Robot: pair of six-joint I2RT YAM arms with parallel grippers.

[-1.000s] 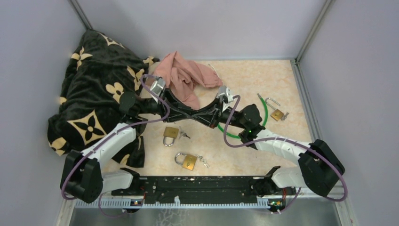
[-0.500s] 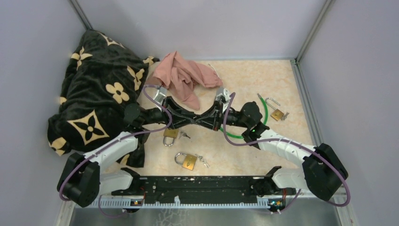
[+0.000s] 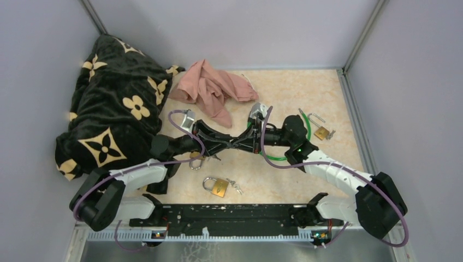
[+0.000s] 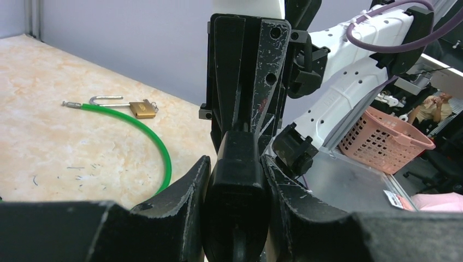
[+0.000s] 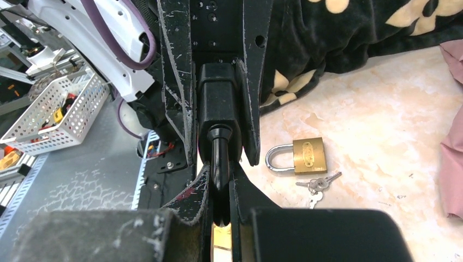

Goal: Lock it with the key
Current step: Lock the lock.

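Observation:
My two grippers meet tip to tip over the middle of the table. My left gripper [image 3: 223, 141] is shut on a black lock body [image 4: 236, 191], which also shows in the right wrist view [image 5: 217, 103]. My right gripper [image 3: 236, 143] is shut on the black key head [image 5: 219, 158] that sticks out of that body. A green cable [image 3: 306, 131] curves on the table beside the right arm. The keyhole itself is hidden.
A brass padlock [image 3: 197, 157] with keys lies under the left arm. Another padlock [image 3: 217, 186] lies nearer, and a third [image 3: 321, 132] at the cable's far end. A black patterned blanket [image 3: 109, 103] and pink cloth [image 3: 210, 87] lie at the back left.
Both arms, still joined at the lock, have moved toward the near side and lower. The left wrist has come away from the pink cloth.

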